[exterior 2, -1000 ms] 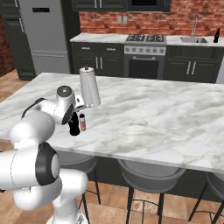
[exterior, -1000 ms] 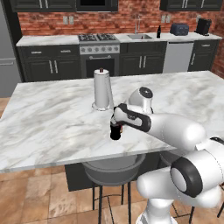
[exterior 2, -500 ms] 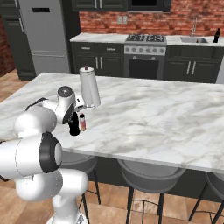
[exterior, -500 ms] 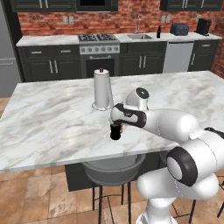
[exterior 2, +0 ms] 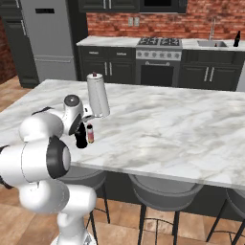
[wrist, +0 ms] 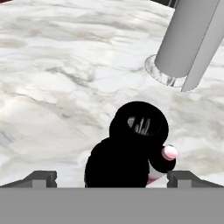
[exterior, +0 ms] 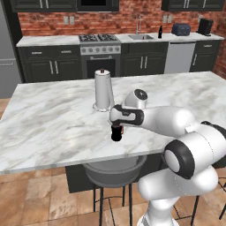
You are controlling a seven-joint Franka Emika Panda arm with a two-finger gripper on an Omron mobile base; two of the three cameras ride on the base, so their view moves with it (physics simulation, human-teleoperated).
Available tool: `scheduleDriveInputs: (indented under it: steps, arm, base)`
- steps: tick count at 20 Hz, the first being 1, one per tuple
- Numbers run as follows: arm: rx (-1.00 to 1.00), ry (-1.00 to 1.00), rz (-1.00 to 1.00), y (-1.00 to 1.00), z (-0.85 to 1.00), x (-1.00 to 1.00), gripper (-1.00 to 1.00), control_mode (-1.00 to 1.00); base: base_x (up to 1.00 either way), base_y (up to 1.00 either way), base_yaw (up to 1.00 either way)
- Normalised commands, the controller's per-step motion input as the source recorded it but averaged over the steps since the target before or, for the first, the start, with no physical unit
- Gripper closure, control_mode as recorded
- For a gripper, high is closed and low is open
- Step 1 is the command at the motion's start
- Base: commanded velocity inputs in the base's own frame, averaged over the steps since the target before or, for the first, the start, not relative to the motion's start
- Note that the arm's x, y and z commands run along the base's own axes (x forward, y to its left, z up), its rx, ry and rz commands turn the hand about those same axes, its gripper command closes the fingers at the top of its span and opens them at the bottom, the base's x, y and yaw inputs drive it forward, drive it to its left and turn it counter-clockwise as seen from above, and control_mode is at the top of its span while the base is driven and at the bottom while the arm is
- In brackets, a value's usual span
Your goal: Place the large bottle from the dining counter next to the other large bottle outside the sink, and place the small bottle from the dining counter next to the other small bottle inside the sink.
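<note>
Marble, white with grey veins, is covering the dining counter [exterior: 53, 128] where you are working. The gripper [wrist: 112, 178] is hanging just above the counter's near edge with its jaws spread wide, holding nothing. Between them, the hand view is showing you the large bottle [wrist: 131, 151], black and seen from above down its open neck. Just beside it, on its right in that view, the small bottle [wrist: 162, 159] is peeking out, pale with a pinkish cap. In the right base view the large bottle [exterior 2: 81, 135] and the small bottle [exterior 2: 90, 133] are standing upright side by side, close enough that you cannot tell if they are touching. In the left base view the large bottle [exterior: 116, 132] is sitting directly below the wrist. Behind them, a paper towel holder [exterior: 103, 90] is standing on the counter.

By my reading, the task is barely starting: both bottles are sitting on the dining counter, and 0 of the 2 placements are done. You are lining up for a 1st grasp, most likely on the large bottle. The sink [exterior: 141, 37] is far off on the back counter, with another dark bottle [exterior: 160, 32] standing outside it.

The sink's inside is hidden from you, so the other small bottle cannot be made out. The grey band is cutting off the fingertips in the hand view.
</note>
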Motion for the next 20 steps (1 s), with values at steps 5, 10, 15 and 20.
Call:
scheduleDriveInputs:
  steps: [5,10,15,20]
  arm:
    - [0.0,0.0,0.01,0.0,-0.08,0.13,-1.0,-1.0]
    - [0.0,0.0,0.01,0.0,-0.08,0.12,-1.0,-1.0]
    - [0.0,0.0,0.01,0.01,-0.1,0.1,-1.0,-1.0]
    - [0.0,0.0,0.01,0.0,-0.1,0.09,-1.0,-1.0]
  base:
    - [0.0,0.0,0.0]
    - [0.0,0.0,0.0]
    - [0.0,0.0,0.0]
    - [0.0,0.0,0.0]
